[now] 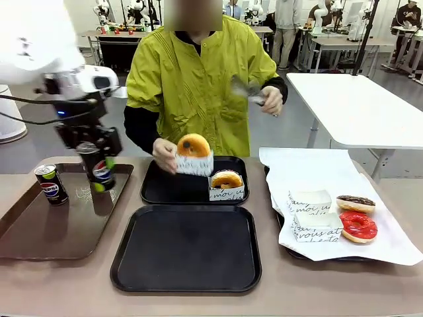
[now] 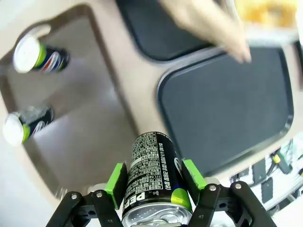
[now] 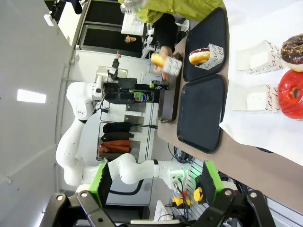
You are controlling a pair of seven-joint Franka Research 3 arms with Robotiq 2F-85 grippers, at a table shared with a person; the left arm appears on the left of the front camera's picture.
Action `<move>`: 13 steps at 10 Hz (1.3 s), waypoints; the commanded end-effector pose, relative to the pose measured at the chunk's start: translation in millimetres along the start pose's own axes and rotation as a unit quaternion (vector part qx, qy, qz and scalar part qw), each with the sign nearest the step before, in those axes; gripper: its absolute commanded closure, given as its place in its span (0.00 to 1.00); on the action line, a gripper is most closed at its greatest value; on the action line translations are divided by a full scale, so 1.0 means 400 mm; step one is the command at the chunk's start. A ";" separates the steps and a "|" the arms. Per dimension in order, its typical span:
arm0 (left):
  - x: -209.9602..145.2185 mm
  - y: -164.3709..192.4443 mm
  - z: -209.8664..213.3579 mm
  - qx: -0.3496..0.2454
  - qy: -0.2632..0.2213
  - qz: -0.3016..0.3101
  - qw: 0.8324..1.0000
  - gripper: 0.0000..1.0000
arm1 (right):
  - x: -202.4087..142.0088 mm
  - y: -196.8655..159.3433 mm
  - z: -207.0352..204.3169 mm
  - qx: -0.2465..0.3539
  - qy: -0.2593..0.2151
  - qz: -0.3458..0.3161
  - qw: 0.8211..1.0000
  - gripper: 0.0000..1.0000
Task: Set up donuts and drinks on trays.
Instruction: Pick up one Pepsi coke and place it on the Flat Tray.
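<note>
My left gripper (image 1: 99, 173) hangs over the glossy brown tray (image 1: 39, 231), shut on an upright Pepsi can (image 1: 101, 170). In the left wrist view the green pads clamp that can (image 2: 154, 170) on both sides. Two more cans stand on the brown tray. Two black trays lie mid-table: the near one (image 1: 186, 247) is bare, and the far one (image 1: 165, 188) holds a dark-iced donut (image 1: 227, 179) in a paper holder. The person's hand holds another donut (image 1: 193, 146) in a holder just above the far tray. My right gripper (image 3: 156, 189) is open, well above the table.
A white-paper-lined tray (image 1: 396, 238) at the right carries a chocolate donut (image 1: 355, 203), a red donut (image 1: 357, 226) and two empty paper holders (image 1: 310, 201). The person's other hand holds tongs (image 1: 248, 89) in the air. The glossy tray shows a fainter can shape (image 2: 26, 125), perhaps a reflection.
</note>
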State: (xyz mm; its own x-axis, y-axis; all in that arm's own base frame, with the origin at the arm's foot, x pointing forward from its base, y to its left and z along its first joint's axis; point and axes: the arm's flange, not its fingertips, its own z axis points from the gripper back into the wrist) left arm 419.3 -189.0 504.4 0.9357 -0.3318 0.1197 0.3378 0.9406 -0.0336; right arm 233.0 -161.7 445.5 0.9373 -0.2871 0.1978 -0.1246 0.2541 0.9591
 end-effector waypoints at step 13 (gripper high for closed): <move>-0.227 0.087 0.179 0.017 0.059 -0.026 0.998 0.40 | 0.004 -0.002 -0.001 0.002 -0.006 0.007 1.000 0.00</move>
State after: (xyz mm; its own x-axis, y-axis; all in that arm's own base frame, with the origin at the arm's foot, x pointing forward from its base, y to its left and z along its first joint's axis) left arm 342.6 -124.4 559.4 0.9284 -0.3716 -0.0014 0.3716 0.9283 0.0110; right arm 233.1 -162.2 445.0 0.9372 -0.2887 0.1956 -0.1222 0.2535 0.9596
